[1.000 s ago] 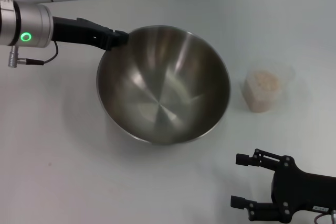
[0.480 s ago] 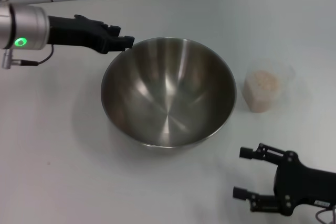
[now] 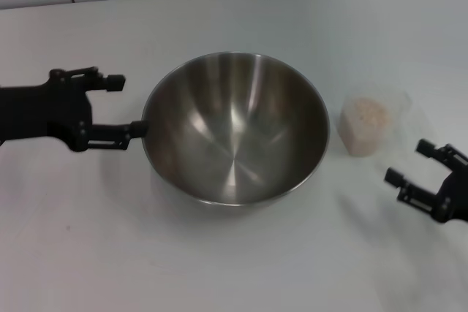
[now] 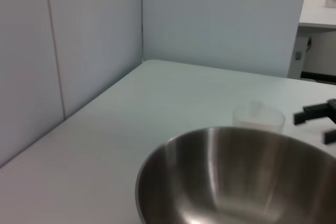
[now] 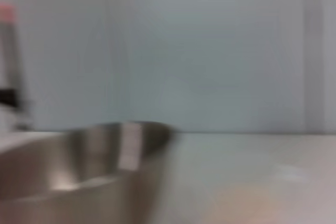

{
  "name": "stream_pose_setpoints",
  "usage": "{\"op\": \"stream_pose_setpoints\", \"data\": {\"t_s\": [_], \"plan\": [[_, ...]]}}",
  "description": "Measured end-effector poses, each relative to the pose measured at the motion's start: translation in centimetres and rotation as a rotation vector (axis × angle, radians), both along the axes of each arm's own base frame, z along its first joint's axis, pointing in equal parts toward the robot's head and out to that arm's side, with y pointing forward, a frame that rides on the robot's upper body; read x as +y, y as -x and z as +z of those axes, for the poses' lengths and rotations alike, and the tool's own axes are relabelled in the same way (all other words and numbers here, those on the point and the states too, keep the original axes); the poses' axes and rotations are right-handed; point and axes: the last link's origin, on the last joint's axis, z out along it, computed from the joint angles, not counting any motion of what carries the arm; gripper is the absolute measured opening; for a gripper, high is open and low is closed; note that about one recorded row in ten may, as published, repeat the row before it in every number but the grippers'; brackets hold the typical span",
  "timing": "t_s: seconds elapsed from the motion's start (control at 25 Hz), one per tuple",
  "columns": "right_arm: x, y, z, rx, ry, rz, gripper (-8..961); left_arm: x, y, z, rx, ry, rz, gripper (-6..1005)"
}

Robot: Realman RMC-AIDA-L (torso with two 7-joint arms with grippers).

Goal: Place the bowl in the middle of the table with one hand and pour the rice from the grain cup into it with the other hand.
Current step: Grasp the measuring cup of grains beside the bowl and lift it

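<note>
From the head camera I see the white table [image 3: 234,268] meeting a pale tiled wall at its far edge, the bowl [image 3: 235,128] upright mid-table and the grain cup [image 3: 365,126] of rice [image 3: 368,113] toward the right edge. Since half a second ago, the left gripper [image 3: 124,105] has let go and sits spread beside the rim; the right gripper [image 3: 415,162], spread, has neared the cup. My left wrist camera shows grey partition walls [image 4: 73,51] at the table's corner, my right wrist camera only blurred bowl and wall.

left claw [image 3: 126,106]: fingers spread, at the left, empty
right claw [image 3: 411,163]: fingers spread, lower right, empty
</note>
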Motion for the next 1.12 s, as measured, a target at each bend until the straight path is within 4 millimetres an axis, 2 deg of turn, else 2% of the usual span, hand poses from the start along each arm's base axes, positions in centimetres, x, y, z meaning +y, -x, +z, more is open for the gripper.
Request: {"op": "stream_pose_setpoints", "data": {"t_s": [0.04,0.08,0.32,0.72,1.12], "plan": [[0.3,-0.6,0.2,-0.015,-0.033,-0.048,845,-0.4,0.5,0.1,-0.002,-0.003,0.01,870],[0.9,-1.5,0.5,-0.038,-0.077,-0.113,844,-0.6,0.9,0.2,-0.002,-0.006,0.021,870],[2.8,-2.0,0.7,-0.076,-0.118,-0.176,844,-1.1,1.5,0.1,-0.002,-0.005,0.036,870],[6.2,-0.9,0.4,-0.097,-0.114,-0.152,845,-0.9,1.3,-0.1,0.006,0.003,0.029,869],[8.3,0.2,0.5,-0.118,-0.123,-0.108,844,-0.9,1.2,-0.1,0.008,0.007,0.03,870]]}}
